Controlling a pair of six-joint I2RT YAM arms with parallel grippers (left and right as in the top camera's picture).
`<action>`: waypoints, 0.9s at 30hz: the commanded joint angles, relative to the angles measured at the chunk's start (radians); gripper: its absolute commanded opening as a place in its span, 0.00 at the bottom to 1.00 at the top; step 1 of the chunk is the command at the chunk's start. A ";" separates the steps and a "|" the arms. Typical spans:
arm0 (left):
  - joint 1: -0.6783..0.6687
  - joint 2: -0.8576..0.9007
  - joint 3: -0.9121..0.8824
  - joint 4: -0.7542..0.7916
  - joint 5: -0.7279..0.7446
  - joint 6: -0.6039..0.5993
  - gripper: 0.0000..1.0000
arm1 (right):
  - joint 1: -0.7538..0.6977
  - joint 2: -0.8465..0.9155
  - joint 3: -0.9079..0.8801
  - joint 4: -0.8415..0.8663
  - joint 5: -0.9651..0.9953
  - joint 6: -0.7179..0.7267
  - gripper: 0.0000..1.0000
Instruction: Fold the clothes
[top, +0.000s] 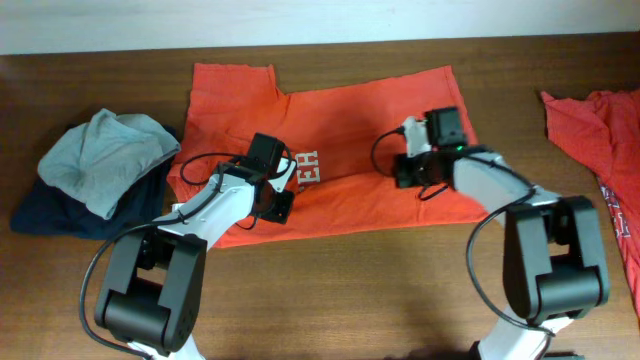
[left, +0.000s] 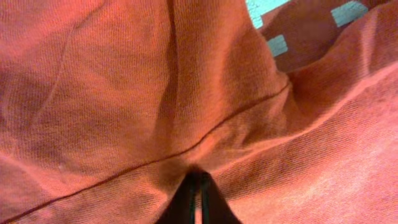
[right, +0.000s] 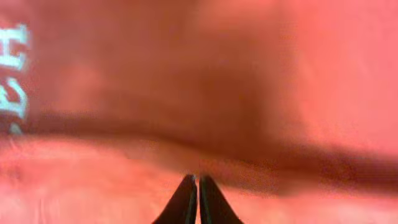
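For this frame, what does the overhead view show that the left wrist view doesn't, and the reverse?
Only overhead: the whole shirt spread on the table, a grey-and-navy pile at left, a second shirt at right. Only left wrist: a seam across creased cloth, and the left end effector shut, cloth bunched at its tips. Both: the orange-red shirt and its white print.

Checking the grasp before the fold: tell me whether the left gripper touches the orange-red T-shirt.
Touching. Left wrist view: the left gripper is shut, the orange-red T-shirt puckering at its tips.
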 joint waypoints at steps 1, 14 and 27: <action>0.005 0.050 -0.011 0.000 -0.045 -0.005 0.09 | -0.082 -0.047 0.078 -0.154 0.005 0.039 0.09; 0.009 -0.021 0.027 -0.020 -0.149 0.010 0.28 | -0.162 -0.031 -0.082 -0.326 0.287 0.206 0.20; 0.140 -0.052 0.030 -0.109 -0.219 0.010 0.33 | -0.339 -0.058 -0.127 -0.339 -0.129 -0.071 0.38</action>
